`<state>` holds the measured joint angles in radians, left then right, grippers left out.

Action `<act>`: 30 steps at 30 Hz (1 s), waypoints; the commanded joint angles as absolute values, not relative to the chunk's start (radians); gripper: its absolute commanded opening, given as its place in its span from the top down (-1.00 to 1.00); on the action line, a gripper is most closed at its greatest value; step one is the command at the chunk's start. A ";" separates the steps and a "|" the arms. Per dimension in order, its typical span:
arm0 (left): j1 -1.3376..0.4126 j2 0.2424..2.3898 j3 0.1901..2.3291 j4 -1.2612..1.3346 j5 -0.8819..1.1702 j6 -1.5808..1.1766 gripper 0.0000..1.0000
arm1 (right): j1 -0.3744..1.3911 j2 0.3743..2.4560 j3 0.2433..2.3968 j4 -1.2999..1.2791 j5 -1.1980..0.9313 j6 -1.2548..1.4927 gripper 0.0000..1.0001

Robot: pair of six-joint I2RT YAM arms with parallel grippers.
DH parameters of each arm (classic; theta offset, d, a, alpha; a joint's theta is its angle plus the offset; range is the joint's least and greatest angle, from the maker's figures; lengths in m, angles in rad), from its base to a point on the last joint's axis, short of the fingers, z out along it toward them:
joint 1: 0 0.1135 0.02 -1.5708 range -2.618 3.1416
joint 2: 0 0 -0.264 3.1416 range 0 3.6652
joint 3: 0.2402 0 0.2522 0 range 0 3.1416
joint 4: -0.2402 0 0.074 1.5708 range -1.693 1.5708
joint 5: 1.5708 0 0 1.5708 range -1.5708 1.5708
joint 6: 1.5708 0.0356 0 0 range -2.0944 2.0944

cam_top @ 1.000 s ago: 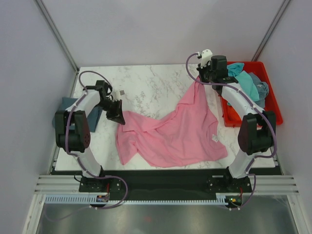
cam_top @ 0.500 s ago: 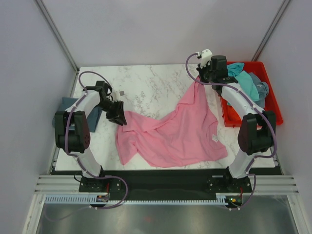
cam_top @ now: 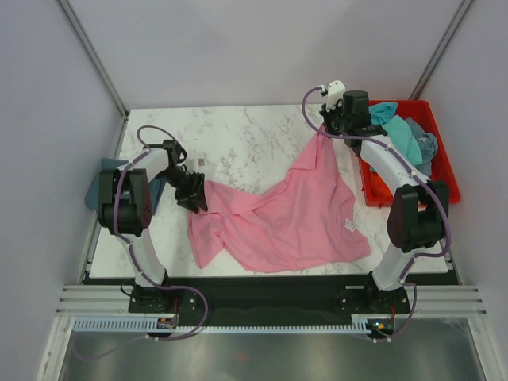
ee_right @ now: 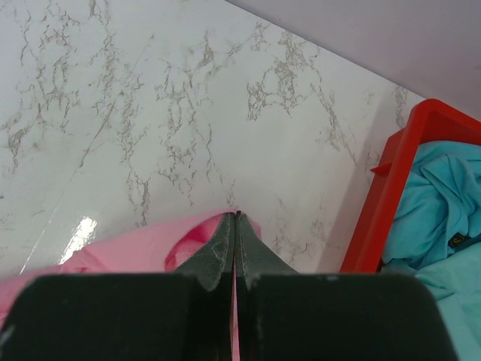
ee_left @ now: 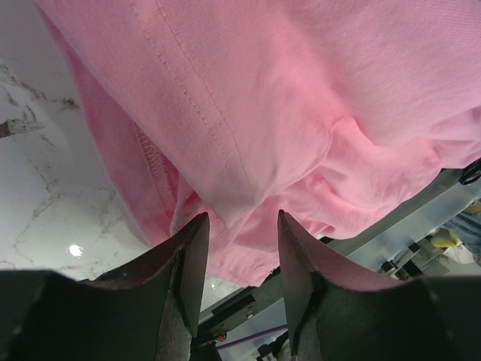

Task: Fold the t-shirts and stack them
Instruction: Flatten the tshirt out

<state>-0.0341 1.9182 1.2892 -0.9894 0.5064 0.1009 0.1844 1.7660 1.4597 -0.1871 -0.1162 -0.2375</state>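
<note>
We see the pink t-shirt [cam_top: 294, 214] spread loosely and crumpled over the near middle of the marble desk [cam_top: 238, 135], its small white neck label [cam_top: 349, 226] face up towards the right near corner. 1 corner of the cloth is drawn up and away to the far right, where the right claw [cam_top: 324, 133] pinches it. In the right wrist view this claw [ee_right: 236, 218] has its 2 fingers pressed together, with a point of the pink t-shirt [ee_right: 143, 252] caught at their tips above the desk [ee_right: 150, 98].

The left claw [cam_top: 194, 194] sits at the shirt's left edge, low over the desk. In the left wrist view this claw [ee_left: 240, 222] has its fingers [ee_left: 192, 256] parted. A hemmed fold of the pink t-shirt [ee_left: 301, 98] hangs just ahead of the gap, and we see nothing clamped between them.

The red crate [cam_top: 440, 171] stands at the right edge of the desk, just beside the right arm. It holds a turquoise t-shirt [cam_top: 401, 135] and a grey-blue t-shirt [cam_top: 425, 147], both bunched up. The right wrist view shows the crate's rim [ee_right: 383, 203] and the turquoise cloth [ee_right: 436, 203] inside it. A slate-blue t-shirt [cam_top: 94, 186] lies at the desk's left edge, partly behind the left arm.
</note>
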 commanded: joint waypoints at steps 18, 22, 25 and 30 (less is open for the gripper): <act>-0.032 1.953 1.330 -1.002 0.523 0.086 0.23 | 0.187 1.730 1.463 -0.146 -0.104 -0.249 1.00; -0.032 1.957 1.341 -1.005 0.532 0.087 0.46 | 0.189 1.730 1.465 -0.146 -0.100 -0.250 1.00; -0.032 1.956 1.338 -1.008 0.538 0.089 0.63 | 0.189 1.727 1.462 -0.146 -0.097 -0.253 1.00; -0.032 1.930 1.336 -1.014 0.554 0.101 0.96 | 0.189 1.723 1.460 -0.144 -0.094 -0.252 1.00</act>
<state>-0.0341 1.9530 1.3052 -0.9936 0.5224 0.0994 0.1844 1.7660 1.4590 -0.1867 -0.1040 -0.2401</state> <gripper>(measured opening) 0.029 0.007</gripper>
